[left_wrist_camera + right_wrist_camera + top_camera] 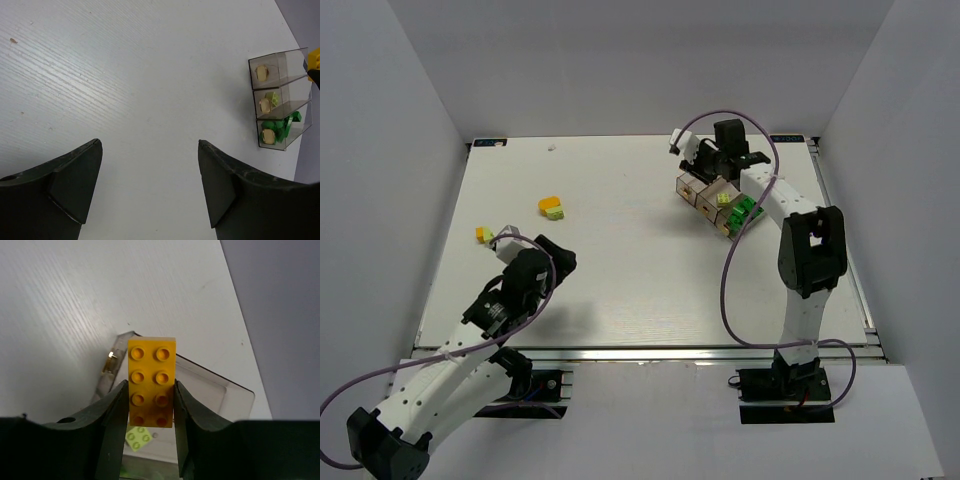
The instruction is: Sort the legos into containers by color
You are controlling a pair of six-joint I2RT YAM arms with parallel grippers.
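My right gripper [150, 395] is shut on an orange-yellow two-by-four brick [151, 375] and holds it above the end bin of the clear containers [220, 390]. A pale lime brick [138, 436] lies in the middle bin below. In the top view the right gripper [706, 163] hangs over the far end of the containers [692, 190]; dark green bricks [743, 214] fill the nearest bin. My left gripper [150, 170] is open and empty over bare table, at the left [560, 258].
An orange brick with a lime one against it [551, 207] lies on the table at the left. A small yellow and lime pair [485, 235] lies near the left edge, beside my left arm. Grey walls stand around the table.
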